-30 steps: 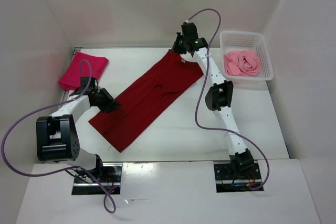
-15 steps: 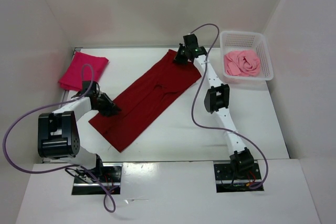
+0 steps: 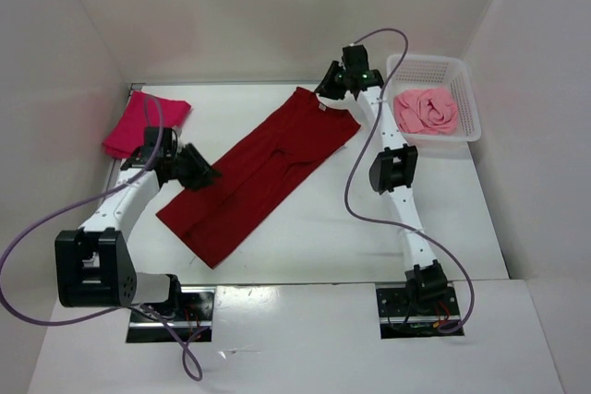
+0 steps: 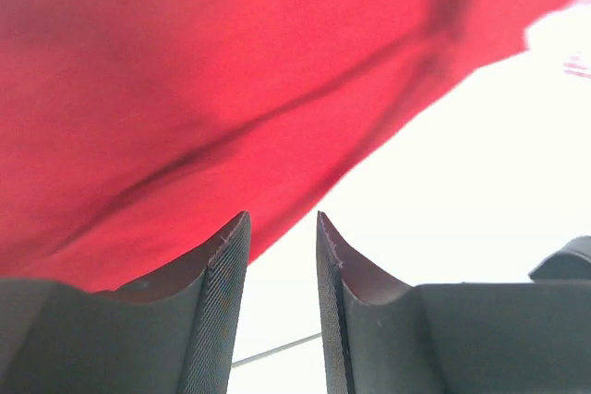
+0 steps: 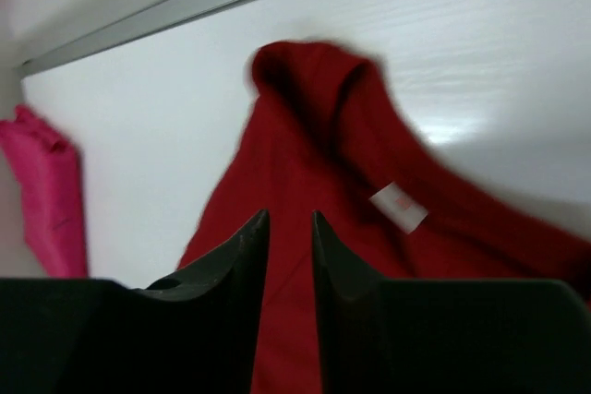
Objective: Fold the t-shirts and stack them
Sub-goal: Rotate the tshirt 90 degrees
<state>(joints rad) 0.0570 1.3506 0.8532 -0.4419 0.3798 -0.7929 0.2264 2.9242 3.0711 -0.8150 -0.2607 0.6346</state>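
1. Surface [image 3: 443, 219]: white, filling the middle of the top view.
2. Crimson shirt [image 3: 263, 173]: I see it spread flat as a long band, running diagonally from the lower left of the surface to the upper centre. Its collar end lies at the upper centre.
3. Left arm [image 3: 120, 205]: it reaches from the lower left of the frame toward the band's left edge.
4. Right arm [image 3: 392, 168]: it extends from the lower right up to the collar end.
5. Basket [image 3: 427, 59]: white mesh, at the upper right of the frame, just beside the right arm's wrist.
6. Magenta shirt [image 3: 129, 122]: folded, at the upper left corner of the surface, apart from the crimson shirt.
7. Pink shirt [image 3: 427, 110]: bundled inside the basket.
8. Left fingers [image 4: 217, 320]: parted by a narrow gap with nothing between them. In the wrist view, the crimson shirt covers the upper left beyond the tips, with white surface at the right.
9. Right fingers [image 5: 235, 311]: parted by a narrow gap, holding nothing. The wrist view shows them pointed at the collar end.
10. Label [image 5: 399, 207]: white, sewn inside the collar.
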